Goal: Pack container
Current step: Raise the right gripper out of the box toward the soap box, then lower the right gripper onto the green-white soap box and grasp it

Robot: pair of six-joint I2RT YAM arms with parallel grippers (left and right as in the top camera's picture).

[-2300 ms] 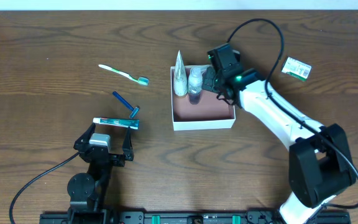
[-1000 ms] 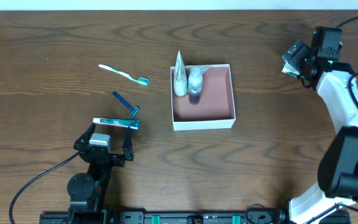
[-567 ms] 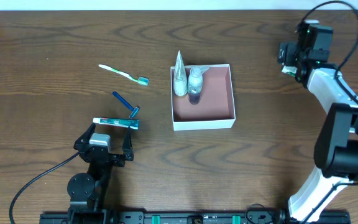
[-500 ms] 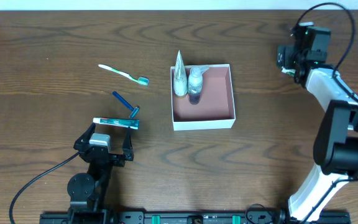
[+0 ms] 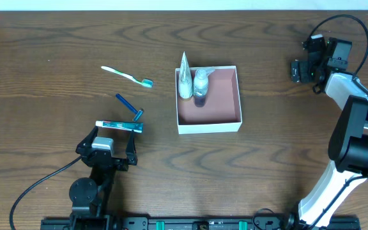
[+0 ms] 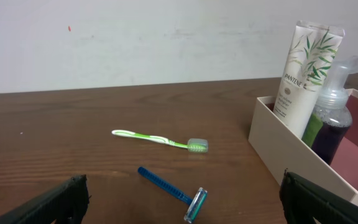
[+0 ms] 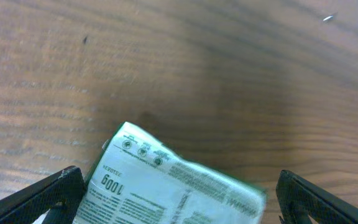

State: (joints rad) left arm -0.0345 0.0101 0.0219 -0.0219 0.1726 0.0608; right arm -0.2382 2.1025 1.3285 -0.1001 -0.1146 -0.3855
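Observation:
The container [image 5: 235, 124] is a white-walled square box with a reddish-brown floor, mid-table. It shows at the right of the left wrist view as the container [image 6: 278, 149]. A white tube [image 5: 184, 81] and a clear pump bottle [image 5: 200, 87] stand in its far-left corner. My right gripper [image 5: 304, 69] is at the far right, open. In its wrist view the right gripper [image 7: 179, 208] has a black finger on each side of a green-and-white packet [image 7: 166, 183] lying on the wood. My left gripper [image 5: 109, 139] rests open near the front left.
A green-and-white toothbrush [image 5: 128, 75] and a blue razor [image 5: 130, 107] lie left of the container. A small teal-and-white toothpaste tube lies just ahead of my left gripper. In the left wrist view the toothbrush [image 6: 160, 139] and razor [image 6: 169, 186] lie ahead.
My right arm left the container, swung to the far right and came down over the packet, which it now hides from above. The left arm has not moved.

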